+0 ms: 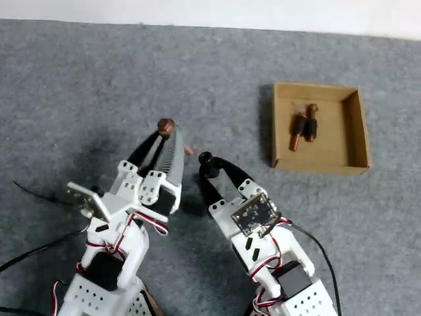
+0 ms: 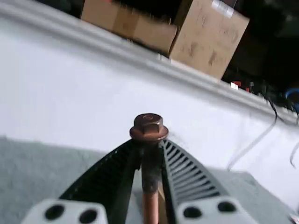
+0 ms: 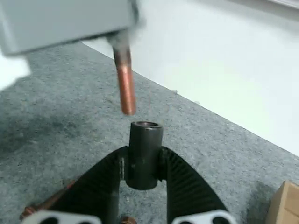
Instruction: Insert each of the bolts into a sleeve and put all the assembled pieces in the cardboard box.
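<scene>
My left gripper (image 1: 164, 133) is shut on a copper bolt (image 1: 166, 124), its hex head (image 2: 148, 127) standing above the fingertips and the shank (image 2: 150, 200) running down between them. My right gripper (image 1: 208, 166) is shut on a black sleeve (image 1: 206, 158), held upright with its open end up. In the right wrist view the bolt's shank (image 3: 125, 84) hangs tip down just above the sleeve (image 3: 144, 154), slightly to one side of the opening. The cardboard box (image 1: 352, 125) lies at the right and holds two assembled pieces (image 1: 304, 125).
A loose copper bolt (image 3: 44, 206) lies on the grey mat below my right gripper (image 3: 144, 163). A corner of the cardboard box (image 3: 286, 205) shows nearby. A white wall borders the mat's far edge. Cables trail at the near left.
</scene>
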